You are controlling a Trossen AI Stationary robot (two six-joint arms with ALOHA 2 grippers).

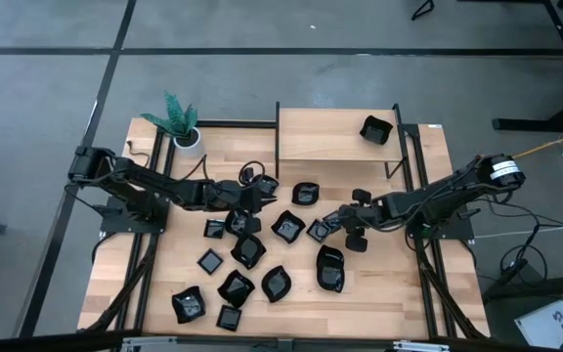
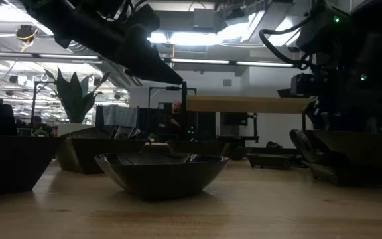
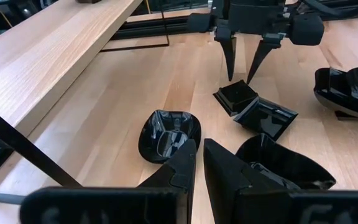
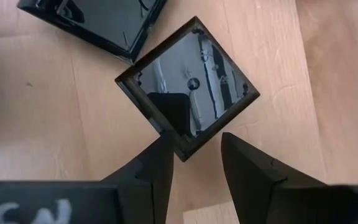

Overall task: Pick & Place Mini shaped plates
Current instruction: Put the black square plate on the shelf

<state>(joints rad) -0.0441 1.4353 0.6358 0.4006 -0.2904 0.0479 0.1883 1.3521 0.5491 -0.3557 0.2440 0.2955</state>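
Note:
Several glossy black mini plates (image 1: pixel 276 283) lie scattered on the wooden table, and one more (image 1: pixel 375 129) sits on the raised shelf. My right gripper (image 4: pixel 197 146) is open and points down over a small square plate (image 4: pixel 188 81). Its fingers stand on either side of that plate's near corner (image 4: pixel 183 151); in the left wrist view the same gripper (image 3: pixel 242 78) hovers just above the plate (image 3: pixel 235 95). My left gripper (image 3: pixel 199 148) is near the table's middle (image 1: pixel 259 198), its fingers a narrow gap apart, with a rounded plate (image 3: pixel 169 134) lying just ahead of it.
A wooden shelf (image 1: pixel 325 132) on a black frame stands at the far side. A white pot with a green plant (image 1: pixel 186 132) sits at the far left corner. More plates (image 3: pixel 263 115) crowd around both grippers. In the low view a bowl-like plate (image 2: pixel 161 171) lies close by.

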